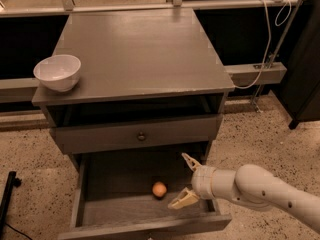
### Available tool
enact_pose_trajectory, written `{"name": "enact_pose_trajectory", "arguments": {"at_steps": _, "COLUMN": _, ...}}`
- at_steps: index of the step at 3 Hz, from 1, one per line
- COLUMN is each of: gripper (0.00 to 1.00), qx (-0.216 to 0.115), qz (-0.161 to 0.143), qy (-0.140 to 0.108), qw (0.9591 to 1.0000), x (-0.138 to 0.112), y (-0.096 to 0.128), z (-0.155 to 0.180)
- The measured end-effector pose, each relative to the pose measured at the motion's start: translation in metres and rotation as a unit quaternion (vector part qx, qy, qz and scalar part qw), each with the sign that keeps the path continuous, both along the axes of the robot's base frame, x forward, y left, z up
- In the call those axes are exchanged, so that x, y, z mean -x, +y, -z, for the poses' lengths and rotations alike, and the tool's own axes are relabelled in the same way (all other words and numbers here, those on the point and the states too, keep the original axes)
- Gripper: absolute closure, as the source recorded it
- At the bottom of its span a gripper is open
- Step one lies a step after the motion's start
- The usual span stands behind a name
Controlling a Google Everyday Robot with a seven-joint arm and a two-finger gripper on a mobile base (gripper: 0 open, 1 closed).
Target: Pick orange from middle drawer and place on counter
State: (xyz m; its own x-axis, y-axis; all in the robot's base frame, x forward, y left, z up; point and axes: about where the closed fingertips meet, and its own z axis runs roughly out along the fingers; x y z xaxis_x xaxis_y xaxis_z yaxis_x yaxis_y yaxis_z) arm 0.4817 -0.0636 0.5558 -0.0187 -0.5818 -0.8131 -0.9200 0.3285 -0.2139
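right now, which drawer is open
The lowest drawer, holding the orange; the knobbed drawer above it is shut. The hand, open, hovers over its right side.

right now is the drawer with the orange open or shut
Open: the drawer is pulled out, orange visible inside. The open hand hovers over it, beside the orange.
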Motion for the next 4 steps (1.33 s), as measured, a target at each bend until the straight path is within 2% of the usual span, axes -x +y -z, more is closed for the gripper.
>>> {"name": "enact_pose_trajectory", "arguments": {"at_steps": 1, "gripper": 0.00, "qx": 0.025, "qz": 0.003, "qy": -0.012, "qw": 0.9996, "x": -0.039, "y": 0.012, "z": 0.048}}
{"name": "enact_pose_trajectory", "arguments": {"at_steps": 2, "gripper": 0.00, "qx": 0.044, "qz": -0.012, "qy": 0.010, "qw": 0.9989, "x": -0.053, "y": 0.021, "z": 0.098}}
{"name": "enact_pose_trajectory", "arguments": {"at_steps": 3, "gripper": 0.00, "qx": 0.043, "qz": -0.025, "qy": 0.030, "qw": 0.9983, "x": -0.057, "y": 0.032, "z": 0.134}}
{"name": "enact_pose_trajectory", "arguments": {"at_steps": 4, "gripper": 0.03, "qx": 0.014, "qz": -0.041, "qy": 0.050, "qw": 0.9978, "x": -0.058, "y": 0.051, "z": 0.164}}
